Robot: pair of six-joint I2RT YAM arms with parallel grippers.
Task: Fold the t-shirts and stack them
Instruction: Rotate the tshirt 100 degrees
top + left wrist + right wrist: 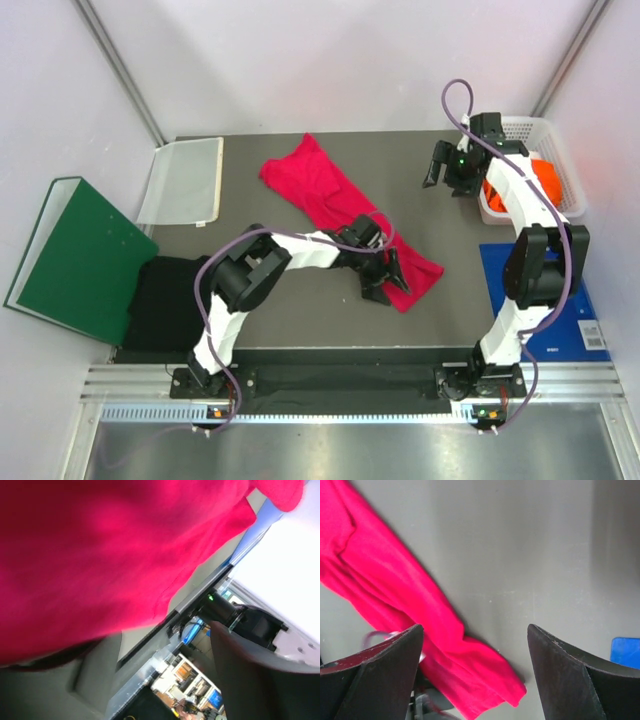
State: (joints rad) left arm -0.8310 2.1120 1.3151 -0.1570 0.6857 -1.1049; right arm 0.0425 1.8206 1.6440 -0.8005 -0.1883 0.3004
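Crimson-pink t-shirt cloth fills the left wrist view, right up against the lens, so your left gripper is down on the near end of that shirt. Only one of its fingers shows, but the jaws are still spread, not yet pinching cloth. From above, the shirt lies as a long rumpled strip running diagonally across the table, from far centre to near right. The black t-shirt sits at the near left edge and the orange t-shirt is in the white basket. Your right gripper hangs with its jaws wide and nothing between them, over bare table near the basket and well apart from the crimson cloth. You appear to be taking the near hem in order to spread the shirt flat. Close the left gripper on an edge, not on a bunched fold, or the layers will drag together. Bring the right gripper over to the hem's other corner before you lift. Then pull the two corners apart evenly, keeping the cloth low.
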